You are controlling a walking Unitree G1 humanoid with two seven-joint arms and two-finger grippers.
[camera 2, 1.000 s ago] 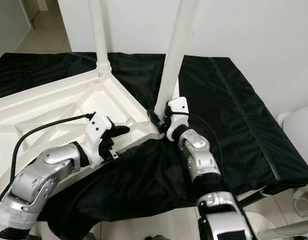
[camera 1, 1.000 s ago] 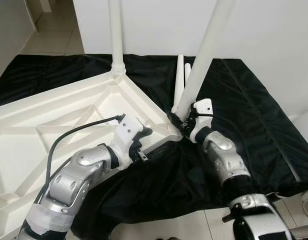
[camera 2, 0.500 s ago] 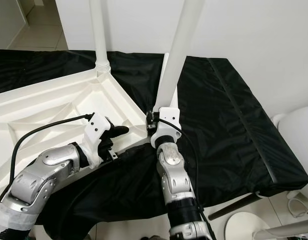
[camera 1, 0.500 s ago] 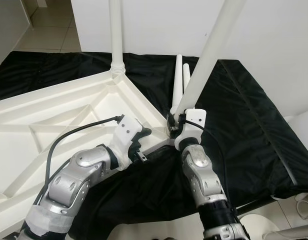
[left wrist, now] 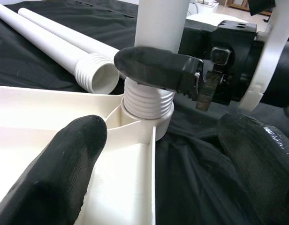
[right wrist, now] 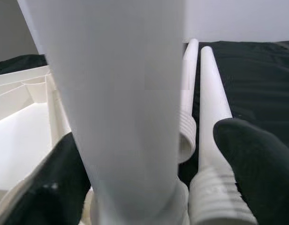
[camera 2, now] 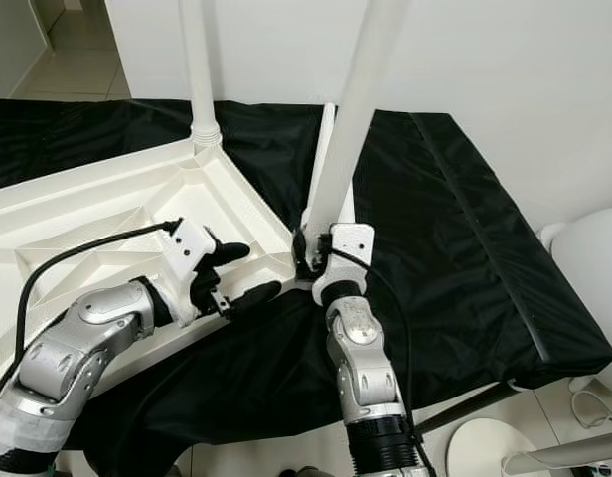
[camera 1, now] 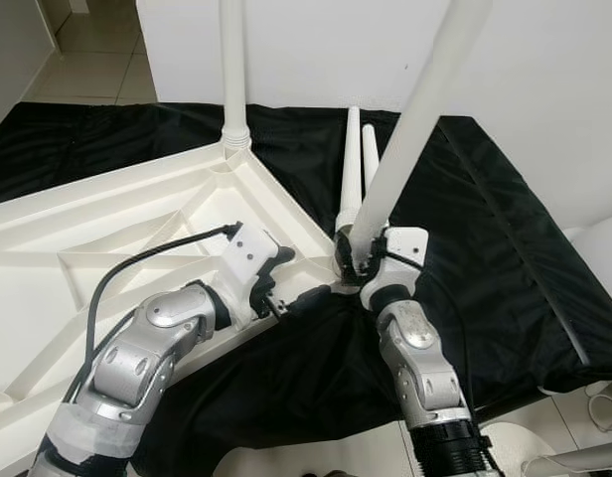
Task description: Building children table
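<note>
The white table top [camera 1: 137, 214] lies upside down on a black cloth [camera 1: 485, 229]. One white leg [camera 1: 233, 79] stands upright in its far corner. A second leg [camera 1: 415, 129] leans in the near corner socket [left wrist: 147, 105], its threaded end seated there. My right gripper [camera 1: 358, 260] is open around this leg just above the socket, with a finger [right wrist: 257, 173] on either side. My left gripper [camera 1: 294, 278] is open, and its fingers [left wrist: 60, 173] straddle the table rim beside that corner. Two loose legs [camera 1: 351, 159] lie on the cloth behind.
A white wall rises close behind the cloth. A white rounded seat [camera 2: 589, 253] stands at the right, past the cloth's edge. Tiled floor [camera 1: 97, 60] shows at the far left and below the near edge. A black cable [camera 1: 137, 273] loops over my left forearm.
My right forearm has swung in from the right to stand under the leaning leg. My left gripper's lower finger now reaches out along the rim toward the corner.
</note>
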